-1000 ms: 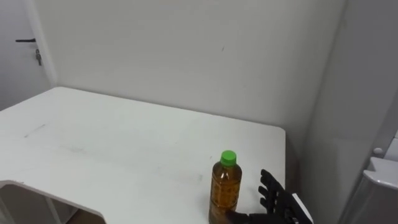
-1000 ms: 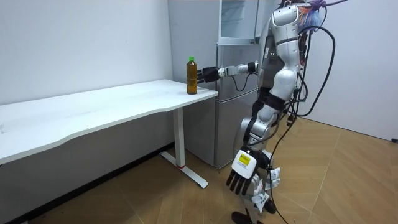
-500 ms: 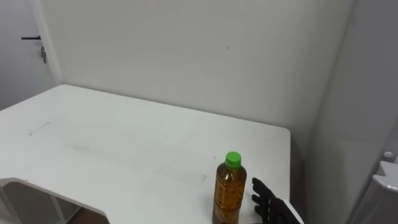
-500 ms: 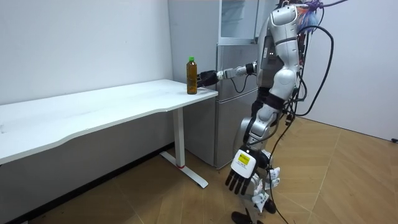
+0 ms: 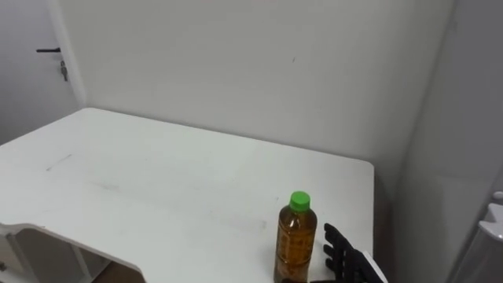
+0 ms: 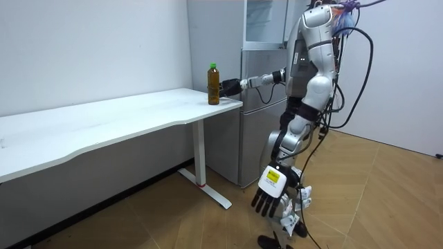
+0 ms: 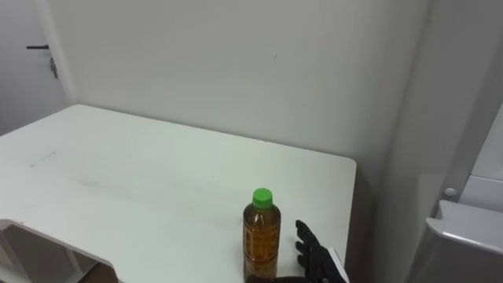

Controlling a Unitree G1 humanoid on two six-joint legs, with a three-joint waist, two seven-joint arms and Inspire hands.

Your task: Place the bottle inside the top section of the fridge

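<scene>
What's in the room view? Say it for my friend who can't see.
A robot stands by a fridge and holds its right hand out, fingers open, next to a brown bottle with a green cap at the corner of a white table. Its left hand hangs down, open.

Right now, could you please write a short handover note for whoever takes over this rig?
Right hand: open, beside the bottle, no grip on it.
Left hand: open, hanging low at the robot's side.
Bottle: upright at the table end next to the fridge.
Done: the reach to the bottle.
Left: grasp, lift, carry to the upper fridge, set inside.
</scene>
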